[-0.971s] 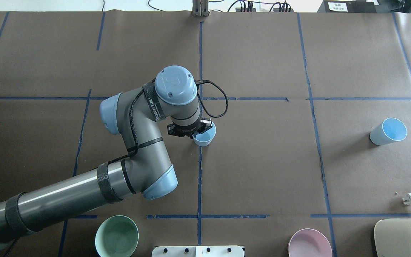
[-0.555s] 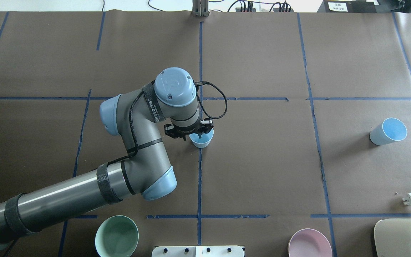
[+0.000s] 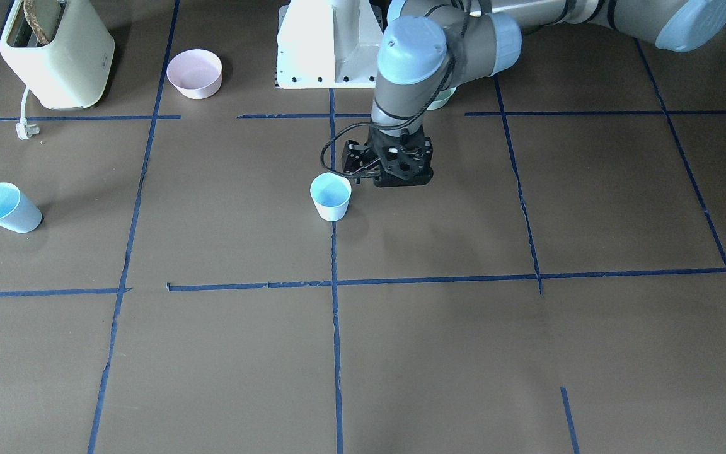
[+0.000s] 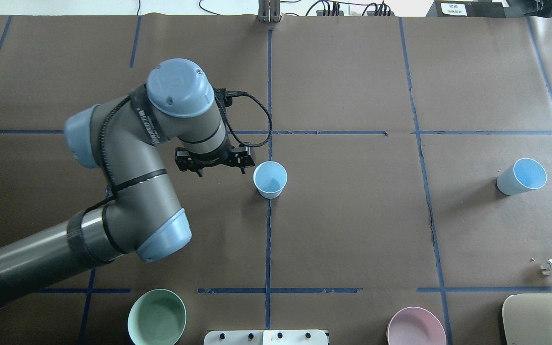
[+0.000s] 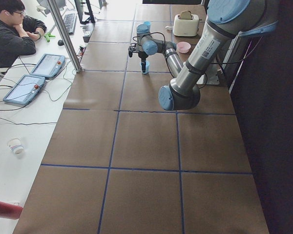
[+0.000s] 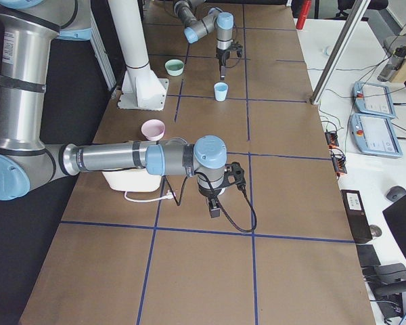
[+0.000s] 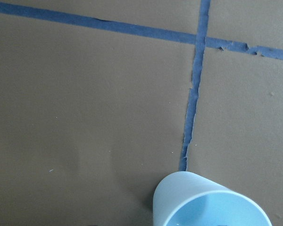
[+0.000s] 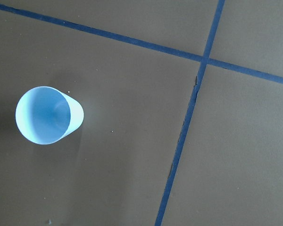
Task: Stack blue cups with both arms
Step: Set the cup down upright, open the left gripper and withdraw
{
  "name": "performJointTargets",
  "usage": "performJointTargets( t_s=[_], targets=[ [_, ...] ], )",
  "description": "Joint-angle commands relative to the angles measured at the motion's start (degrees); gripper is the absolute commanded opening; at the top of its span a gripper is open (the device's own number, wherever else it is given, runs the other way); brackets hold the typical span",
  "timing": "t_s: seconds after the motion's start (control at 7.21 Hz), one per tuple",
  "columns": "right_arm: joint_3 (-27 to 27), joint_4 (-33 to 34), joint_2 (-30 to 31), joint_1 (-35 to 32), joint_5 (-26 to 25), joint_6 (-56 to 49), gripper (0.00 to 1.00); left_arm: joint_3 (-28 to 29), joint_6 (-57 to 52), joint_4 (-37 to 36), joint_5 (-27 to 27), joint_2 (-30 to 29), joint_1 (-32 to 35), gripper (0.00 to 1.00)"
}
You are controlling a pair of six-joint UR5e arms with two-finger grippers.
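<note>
The left end effector (image 3: 396,176) hangs just beside the middle cup (image 4: 270,178), upright on the bench (image 4: 352,230), its jaws wide open, as are the right end effector's (image 6: 215,208). The other cup (image 4: 521,176) stands well apart. Both seem light and thin-walled: pinch one rim gently.

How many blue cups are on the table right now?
2. The first blue cup stands upright at the centre of the table, on a tape line. The second blue cup stands alone on the robot's right side. None seems hidden.
</note>
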State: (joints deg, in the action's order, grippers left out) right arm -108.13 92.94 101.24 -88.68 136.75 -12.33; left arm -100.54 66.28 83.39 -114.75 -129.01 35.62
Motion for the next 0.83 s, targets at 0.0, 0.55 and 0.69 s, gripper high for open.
performJointTargets(
  t_s=[0.0,0.55,0.69],
  targets=[
    [0.03,-0.21,0.01,0.0,-0.08,0.11,1.0,-10.43,-15.49,-2.79,-3.97,12.32,8.19,1.0],
    [-0.06,-0.39,-0.08,0.61,0.01,2.48,1.0,-6.7,-61.97,-2.36,-18.82,34.12,39.8,1.0],
    [-0.06,-0.39,-0.17,0.7,0.01,2.57,1.0,-4.07,-70.94,-2.01,-19.28,38.7,45.62,1.0]
  ],
)
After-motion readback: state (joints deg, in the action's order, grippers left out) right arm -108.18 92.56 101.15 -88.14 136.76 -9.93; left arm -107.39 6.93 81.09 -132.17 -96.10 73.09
